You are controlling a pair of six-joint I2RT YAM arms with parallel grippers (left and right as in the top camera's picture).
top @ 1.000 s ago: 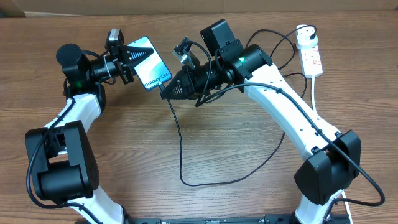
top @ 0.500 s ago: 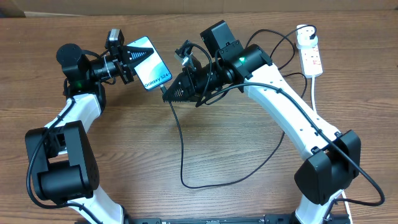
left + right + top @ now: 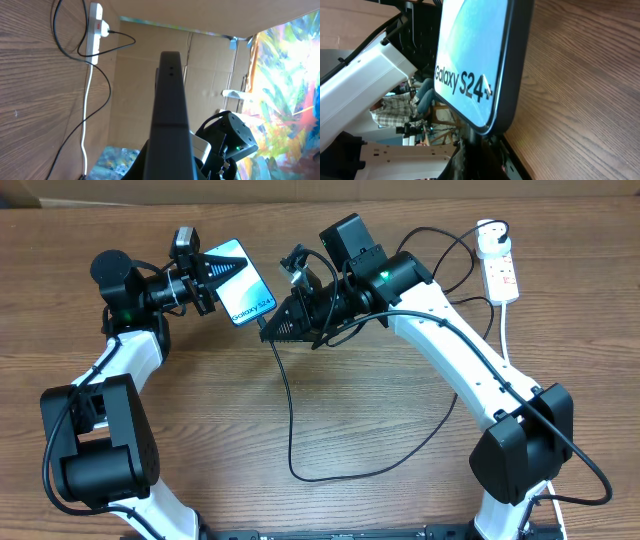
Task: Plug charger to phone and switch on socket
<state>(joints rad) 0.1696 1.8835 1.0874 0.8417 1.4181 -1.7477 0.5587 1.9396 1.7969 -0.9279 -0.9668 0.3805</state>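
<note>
1. Nearest me, the long, thin black charger cable lies in a slack loop on the brown wood-grain table, then rises to the right gripper. Over the last second the loop has kept its shape.

2. No change noted: the right gripper has stayed by the phone's lower end. Judgement: insertion is at final approach or first contact, and seating is not confirmed.

3. The right gripper's fingers are drawn to a narrow point with the cable issuing beneath them. I judge them pinched on the connector end. The tip itself is hidden in both the overhead and right wrist views.

4. The slim, black-edged smartphone with a pale blue screen appears held off the table, tilted, in the left gripper, whose 2 fingers are clamped across its upper half. Its "Galaxy S24+" end meets the right fingertips, touching or just short; I cannot tell which.

5. Farthest, the narrow white power strip with red switches lies well apart from both grippers. A black lead enters its far end. Switching remains outstanding.
</note>
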